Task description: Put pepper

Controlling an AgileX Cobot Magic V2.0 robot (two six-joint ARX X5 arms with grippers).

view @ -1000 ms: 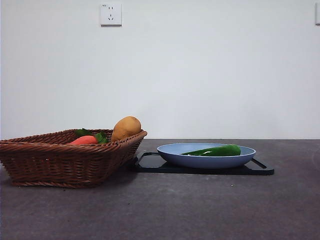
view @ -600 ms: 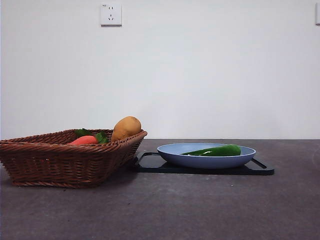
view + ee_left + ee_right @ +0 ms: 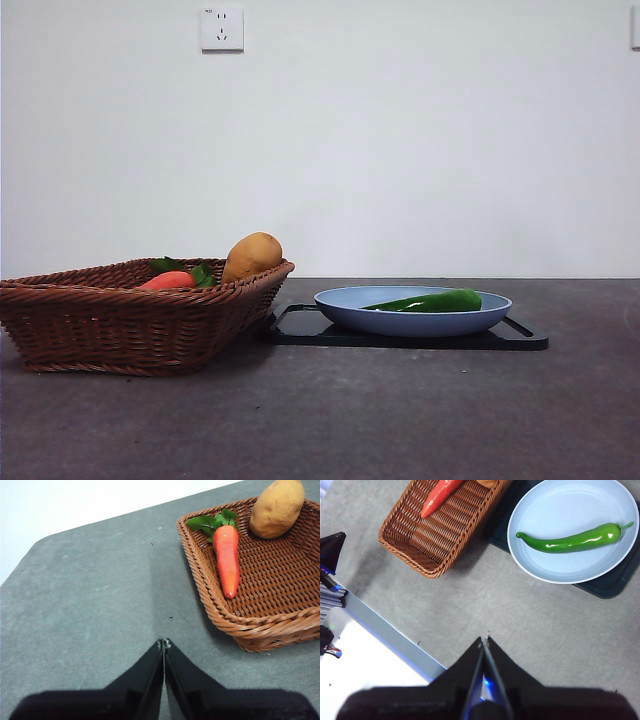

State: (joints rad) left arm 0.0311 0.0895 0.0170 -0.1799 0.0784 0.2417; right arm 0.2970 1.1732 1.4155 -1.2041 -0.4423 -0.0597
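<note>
The glossy dark-green pepper (image 3: pixel 430 301) lies in the blue plate (image 3: pixel 345 300), which stands on a black tray (image 3: pixel 300 325). The right wrist view shows the pepper (image 3: pixel 572 539) stretched across the plate (image 3: pixel 545 510). My right gripper (image 3: pixel 484 641) is shut and empty, high above the bare table short of the plate. My left gripper (image 3: pixel 164 642) is shut and empty, above the table beside the wicker basket (image 3: pixel 260 625). Neither gripper shows in the front view.
The wicker basket (image 3: pixel 120 320) stands left of the tray and holds an orange-red carrot with green leaves (image 3: pixel 170 280) and a tan potato (image 3: pixel 251 255). In the right wrist view the table's edge and a white base (image 3: pixel 365 670) show.
</note>
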